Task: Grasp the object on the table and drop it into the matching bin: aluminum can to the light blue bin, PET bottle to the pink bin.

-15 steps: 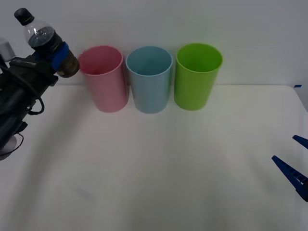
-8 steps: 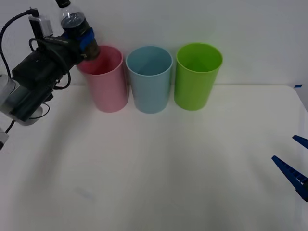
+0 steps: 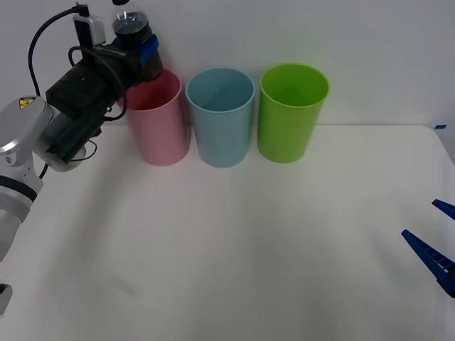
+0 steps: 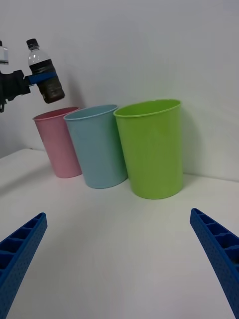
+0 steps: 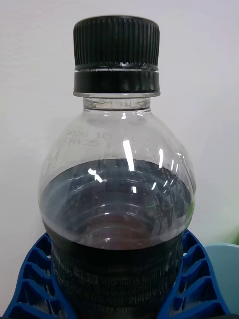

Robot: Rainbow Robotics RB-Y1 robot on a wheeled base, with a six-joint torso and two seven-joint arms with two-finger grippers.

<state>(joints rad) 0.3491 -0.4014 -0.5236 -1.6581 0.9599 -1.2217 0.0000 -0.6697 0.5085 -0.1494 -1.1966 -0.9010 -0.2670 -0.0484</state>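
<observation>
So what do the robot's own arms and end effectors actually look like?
The left arm is white and grey with a black wrist block, looping black cables and a yellow warning sticker. Both end effectors, left and right, have ribbed blue plastic fingers.

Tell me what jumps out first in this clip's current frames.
The left end effector holds the PET bottle upright in the air just above the pink bin, at the table's far left. Beside it stand the light blue bin and a green bin. The right end effector waits open at the near right.
</observation>
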